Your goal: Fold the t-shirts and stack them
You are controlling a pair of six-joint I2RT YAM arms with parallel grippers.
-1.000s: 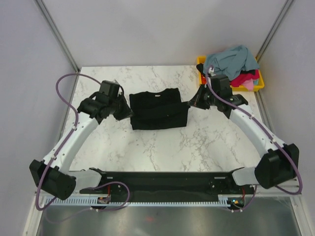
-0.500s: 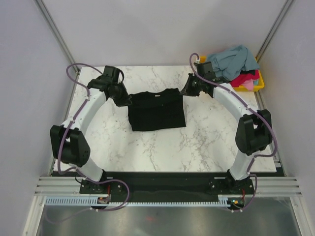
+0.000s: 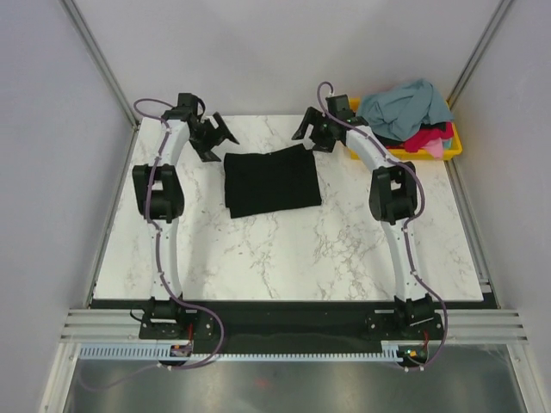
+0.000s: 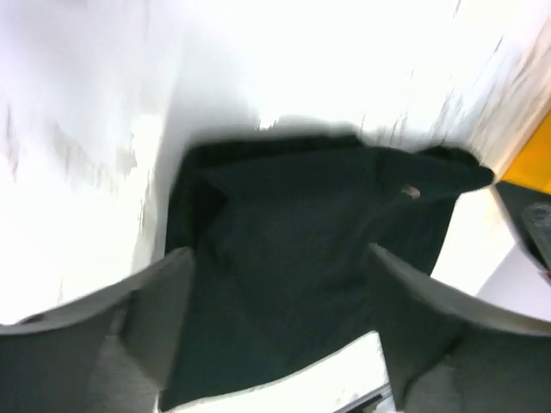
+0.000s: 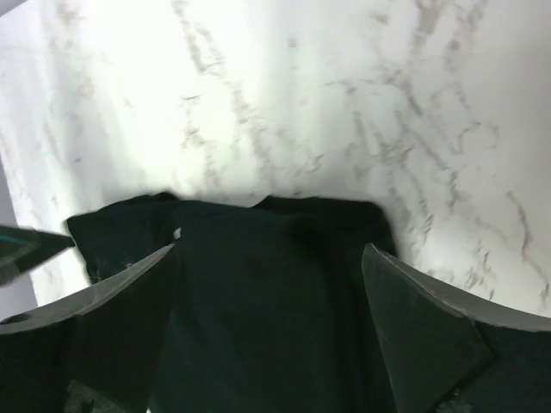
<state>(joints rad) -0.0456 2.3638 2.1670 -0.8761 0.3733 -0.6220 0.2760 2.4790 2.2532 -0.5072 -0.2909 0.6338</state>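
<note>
Both arms are reaching much farther out than a sec ago, elbows straightening toward the far side, and both pairs of fingers are now standing spread where they were pinched. Left gripper (image 3: 217, 143) is hovering just off the far-left corner of the black t-shirt (image 3: 271, 181), jaws apart, holding nothing. Right gripper (image 3: 306, 138) is doing the same off the far-right corner, also apart and empty. Shirt is lying flat as a folded rectangle below and between the 2 grippers, sitting slightly skewed on the table (image 3: 301, 249). Prob. reason for the pose: corners are just being let go after a fold, w/ each gripper hanging over its own corner. Remaining shirts (image 3: 405, 107) are sitting heaped in the yellow bin (image 3: 454, 151) just right of the right gripper, so that side is looking tight. Table's far edge is lying close beyond both grippers; most open room is lying nearward, past the shirt.
</note>
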